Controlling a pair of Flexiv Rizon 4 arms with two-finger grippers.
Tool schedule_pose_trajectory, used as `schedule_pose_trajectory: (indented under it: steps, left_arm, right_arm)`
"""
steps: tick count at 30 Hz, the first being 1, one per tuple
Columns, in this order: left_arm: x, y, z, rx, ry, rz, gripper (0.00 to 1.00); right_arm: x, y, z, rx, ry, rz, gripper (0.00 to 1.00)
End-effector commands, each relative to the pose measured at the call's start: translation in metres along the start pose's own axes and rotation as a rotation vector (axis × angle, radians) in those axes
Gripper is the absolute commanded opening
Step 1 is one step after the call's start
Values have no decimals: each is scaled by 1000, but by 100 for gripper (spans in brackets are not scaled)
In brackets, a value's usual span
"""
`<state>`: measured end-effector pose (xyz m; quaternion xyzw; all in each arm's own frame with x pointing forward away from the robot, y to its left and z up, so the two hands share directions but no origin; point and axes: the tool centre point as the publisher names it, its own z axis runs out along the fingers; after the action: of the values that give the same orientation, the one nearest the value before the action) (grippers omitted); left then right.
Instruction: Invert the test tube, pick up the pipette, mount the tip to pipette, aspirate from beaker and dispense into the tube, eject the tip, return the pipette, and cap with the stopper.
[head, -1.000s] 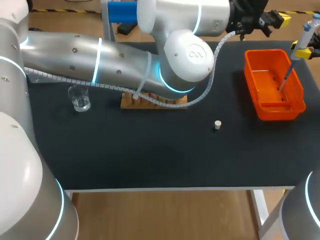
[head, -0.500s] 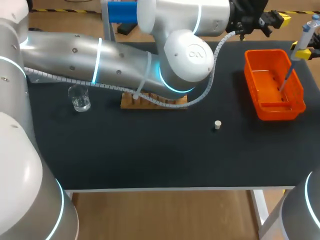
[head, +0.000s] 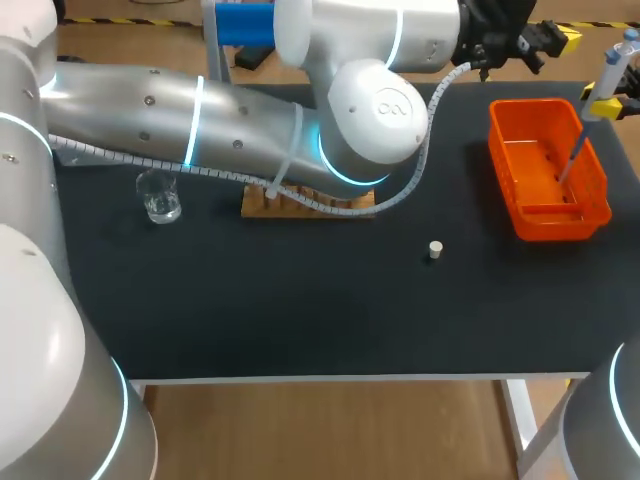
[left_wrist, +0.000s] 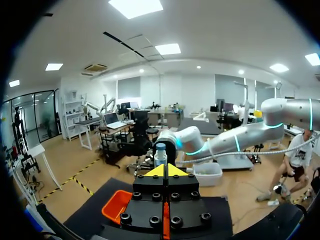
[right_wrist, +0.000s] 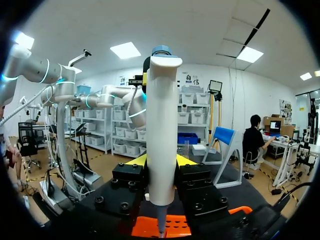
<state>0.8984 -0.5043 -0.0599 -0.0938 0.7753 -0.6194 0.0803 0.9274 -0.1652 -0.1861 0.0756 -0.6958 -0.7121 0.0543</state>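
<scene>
My right gripper (head: 603, 104) (right_wrist: 161, 162) is at the table's far right edge, shut on the white pipette (head: 610, 72) (right_wrist: 162, 125), which it holds upright. The pipette's thin tip (head: 570, 160) hangs down over the orange bin (head: 545, 215) (right_wrist: 175, 226). My left gripper (head: 552, 40) (left_wrist: 166, 171) is raised beyond the back right of the table, shut and holding nothing. The glass beaker (head: 158, 195) stands at the left. The wooden rack (head: 345, 207) lies mid-table, mostly hidden under my left arm; I cannot make out the test tube. The small white stopper (head: 434, 250) sits right of centre.
My left arm (head: 250, 110) spans the back of the table from left to right, above the rack. The orange bin (left_wrist: 117, 206) takes up the back right corner. The black tabletop (head: 300, 320) stretches bare toward the front edge.
</scene>
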Motion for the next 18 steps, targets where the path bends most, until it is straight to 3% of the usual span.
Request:
schedule_pose_trajectory:
  steps: [1,18]
  left_arm:
    - [-3,3,4,67,9,3,0]
    - [-18,-3,44,75,90,50,0]
  right_arm:
    - [1,1,1,4,-2,0,0]
    - [1,1,1,4,-2,0,0]
